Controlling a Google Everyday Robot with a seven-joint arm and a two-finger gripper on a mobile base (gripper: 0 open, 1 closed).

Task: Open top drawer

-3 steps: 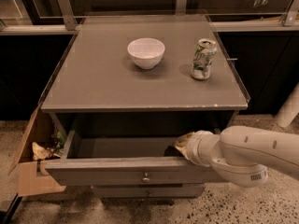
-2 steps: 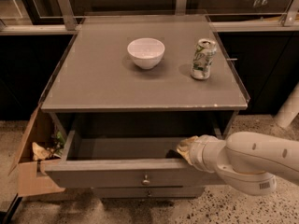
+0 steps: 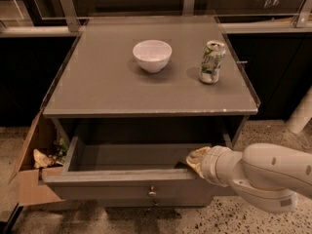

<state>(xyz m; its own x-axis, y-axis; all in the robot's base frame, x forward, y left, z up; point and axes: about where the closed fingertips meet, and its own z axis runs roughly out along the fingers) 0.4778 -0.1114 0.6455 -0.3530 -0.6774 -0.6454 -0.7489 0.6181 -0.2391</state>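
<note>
- Top drawer (image 3: 122, 188) stands well out beneath the bench (image 3: 97, 87) top, plain grey inside.
- Tool (image 3: 194, 159) at the drawer's right front rim; released or clenched: cannot tell.
- Bowl (image 3: 152, 55) and can (image 3: 212, 62) upright on bench, apart.

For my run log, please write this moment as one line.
top drawer: pulled out | gripper: inside drawer, at its front right corner | cabinet top: bowl, can
</note>
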